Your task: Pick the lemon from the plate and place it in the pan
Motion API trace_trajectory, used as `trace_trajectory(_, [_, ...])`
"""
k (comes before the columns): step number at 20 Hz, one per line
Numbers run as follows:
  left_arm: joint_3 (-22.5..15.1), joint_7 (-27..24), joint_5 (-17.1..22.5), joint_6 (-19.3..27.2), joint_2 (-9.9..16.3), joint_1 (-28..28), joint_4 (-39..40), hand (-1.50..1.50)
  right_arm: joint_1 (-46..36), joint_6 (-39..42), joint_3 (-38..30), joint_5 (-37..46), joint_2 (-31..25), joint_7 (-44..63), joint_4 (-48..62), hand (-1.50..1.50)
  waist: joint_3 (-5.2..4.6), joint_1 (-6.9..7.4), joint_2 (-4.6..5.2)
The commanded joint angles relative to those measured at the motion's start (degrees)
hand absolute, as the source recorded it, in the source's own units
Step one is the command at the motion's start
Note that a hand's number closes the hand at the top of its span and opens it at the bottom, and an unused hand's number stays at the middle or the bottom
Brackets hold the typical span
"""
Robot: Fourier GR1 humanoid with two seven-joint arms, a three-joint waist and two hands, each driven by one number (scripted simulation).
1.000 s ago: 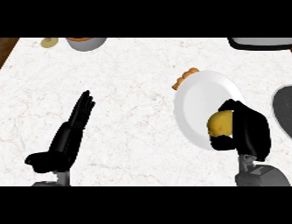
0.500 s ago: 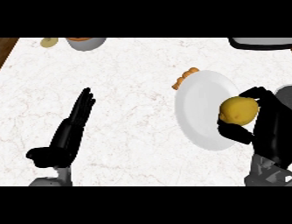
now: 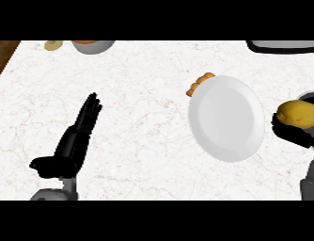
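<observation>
A grey bowl, a yellowish piece beside it, an orange bit on marble counter.

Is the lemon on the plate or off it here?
Off. The lemon sits in the right hand, past the right rim of the bare white plate.

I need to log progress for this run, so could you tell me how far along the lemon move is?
Done: the lemon is off the white plate, which now lies bare. In hand: the right hand curls round the lemon at the view's right edge, beyond the plate's rim. Left: setting it in the pan, barely visible behind the hand, and letting go. The left hand rests open.
</observation>
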Motion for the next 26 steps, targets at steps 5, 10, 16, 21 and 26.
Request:
trace_trajectory(5, [0.50,-1.28,0.63,-1.06,0.09,0.60,1.05,0.00,-3.99,-12.87,-11.69,-1.52,-9.25,-12.46,19.21,1.50,0.03,0.52,0.20])
trace_trajectory(10, [-1.75,-3.43,-1.55,0.95,-2.01,-0.19,3.68,0.00,-9.83,-20.78,-19.10,-14.47,-13.93,-24.86,33.65,1.50,0.11,0.57,0.37])
trace_trajectory(16, [0.18,-2.80,-0.08,-1.13,-0.21,-0.43,1.99,0.00,-18.08,-22.89,-24.57,-23.09,-21.27,-40.53,54.70,1.50,0.12,1.00,0.35])
trace_trajectory(21, [-3.68,0.32,-0.80,0.58,-2.07,-0.39,-0.15,0.00,-19.15,-10.45,-23.82,-22.57,-24.49,-34.57,66.04,-1.50,0.14,2.02,0.85])
trace_trajectory(26, [-2.41,1.50,-0.78,-0.86,-0.93,-1.85,-0.05,0.00,-25.73,2.07,-22.01,-23.74,-25.93,-36.77,74.60,-1.50,0.33,3.50,1.07])
